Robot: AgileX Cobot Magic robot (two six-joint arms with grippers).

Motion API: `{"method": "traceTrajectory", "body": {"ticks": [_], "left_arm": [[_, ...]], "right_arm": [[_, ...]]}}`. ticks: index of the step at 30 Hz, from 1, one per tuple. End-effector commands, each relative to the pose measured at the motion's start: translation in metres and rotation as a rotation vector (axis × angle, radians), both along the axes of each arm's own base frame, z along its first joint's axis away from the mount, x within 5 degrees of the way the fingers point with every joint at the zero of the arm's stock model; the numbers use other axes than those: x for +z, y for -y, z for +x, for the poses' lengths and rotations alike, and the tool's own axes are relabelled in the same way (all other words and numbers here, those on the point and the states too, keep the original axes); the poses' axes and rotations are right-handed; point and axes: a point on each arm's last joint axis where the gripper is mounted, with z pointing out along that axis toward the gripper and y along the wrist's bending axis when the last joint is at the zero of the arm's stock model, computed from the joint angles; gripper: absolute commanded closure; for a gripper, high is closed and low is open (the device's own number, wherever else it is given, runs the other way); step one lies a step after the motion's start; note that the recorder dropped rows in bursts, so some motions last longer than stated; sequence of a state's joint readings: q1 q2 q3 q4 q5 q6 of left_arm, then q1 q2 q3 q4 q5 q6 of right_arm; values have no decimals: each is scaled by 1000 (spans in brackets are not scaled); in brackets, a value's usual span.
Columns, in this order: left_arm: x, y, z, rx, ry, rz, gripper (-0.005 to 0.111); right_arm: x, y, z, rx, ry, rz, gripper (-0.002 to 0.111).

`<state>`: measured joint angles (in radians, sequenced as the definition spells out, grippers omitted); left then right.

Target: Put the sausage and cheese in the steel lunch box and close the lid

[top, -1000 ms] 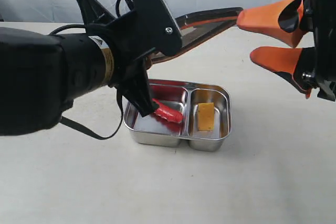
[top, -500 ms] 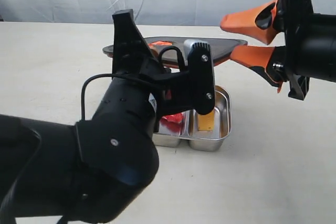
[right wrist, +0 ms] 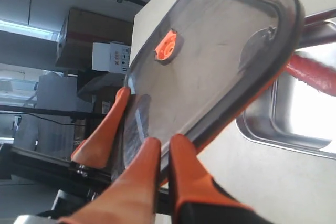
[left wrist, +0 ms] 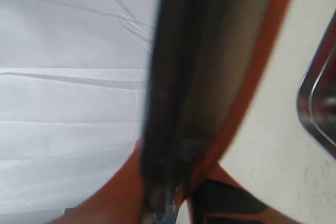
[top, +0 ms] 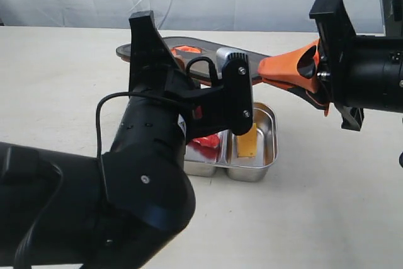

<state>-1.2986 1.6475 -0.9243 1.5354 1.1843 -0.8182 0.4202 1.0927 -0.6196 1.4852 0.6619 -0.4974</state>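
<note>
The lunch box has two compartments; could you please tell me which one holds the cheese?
The right compartment in the exterior view holds the yellow cheese; the other holds the red sausage.

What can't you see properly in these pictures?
- Sausage: exterior view, left arm hides all but a red bit.
- Box: same view, sausage compartment mostly behind that arm; cut off by the edge in the left wrist view.
- Lid: left wrist view, too close and blurred.
- Cheese: exterior view, top hidden by that arm; absent from both wrist views.
</note>
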Motion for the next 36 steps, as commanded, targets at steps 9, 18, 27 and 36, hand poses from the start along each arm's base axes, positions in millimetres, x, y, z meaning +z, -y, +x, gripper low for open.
{"method": "traceTrajectory", "body": {"ticks": [9, 18, 27, 36], "left_arm": [[3, 7, -1, -65, 45, 31, 107], [1, 2, 4, -36, 25, 27, 107], [-5, 6, 1, -67, -48, -5, 107], [-7, 10, 0, -106, -77, -38, 107]], "right_arm": [[0, 2, -12, 110, 53, -95, 69], [2, 1, -18, 141, -2, -58, 33], [1, 8, 3, -102, -20, -43, 50], [-15, -2, 15, -77, -106, -22, 66]]}}
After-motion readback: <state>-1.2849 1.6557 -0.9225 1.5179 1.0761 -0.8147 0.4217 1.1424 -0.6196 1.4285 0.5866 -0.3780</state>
